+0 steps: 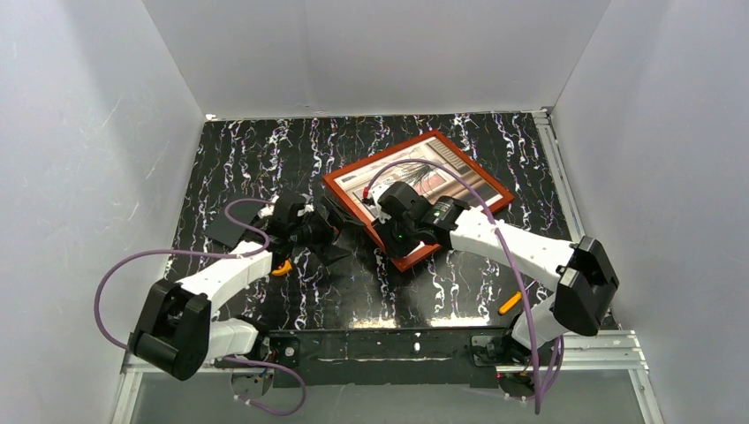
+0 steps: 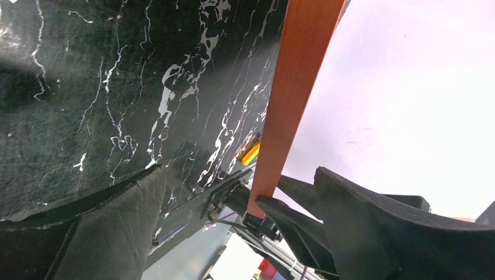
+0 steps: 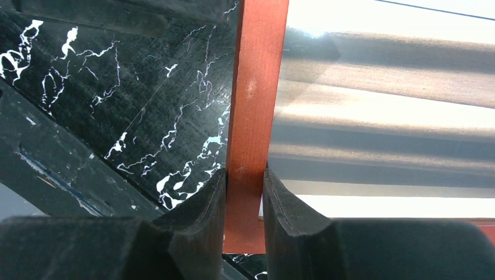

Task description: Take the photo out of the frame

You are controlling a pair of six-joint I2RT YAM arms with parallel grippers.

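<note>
The frame (image 1: pixel 380 157) lies on the counter (image 1: pixel 256 150), right of centre and toward the back, turned so that one corner points at the near edge. The photo (image 1: pixel 442 168) sits inside it. The right claw (image 1: pixel 387 242) is at the frame's near-left rail. Its fingers (image 3: pixel 195 216) press the rail from both sides, one on the outer, counter side and one on the inner, photo side. The left claw (image 1: pixel 332 231) is just left of that, beside the frame's left corner, spread wide. In the left wrist view the rail's end seems to fall between its fingers without touching them, though that is hard to judge.
</note>
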